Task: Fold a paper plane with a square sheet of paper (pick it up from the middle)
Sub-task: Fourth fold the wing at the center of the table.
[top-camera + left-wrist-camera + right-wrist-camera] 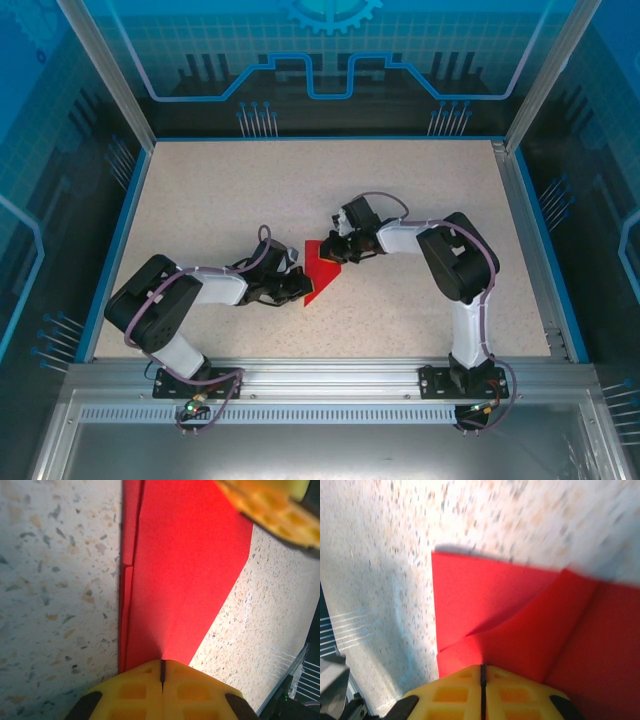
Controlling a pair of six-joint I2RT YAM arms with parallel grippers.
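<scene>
A speckled beige worktop with a blue rim carries two black-and-white robot arms bolted at its near edge. The left arm and the right arm both bend inward and meet around the middle of the worktop, slightly toward the near edge. Between them lies a thin bright red sheet of paper, partly folded into an angular shape with a slanted edge. The left claw grips its near left end, and the left wrist view shows the yellow waffle-patterned fingers pressed fully together on the paper, beside a long straight crease. The right claw is at the far right end, its yellow fingers starting to open on the paper, where one red flap overlaps another. The paper touches the worktop.
</scene>
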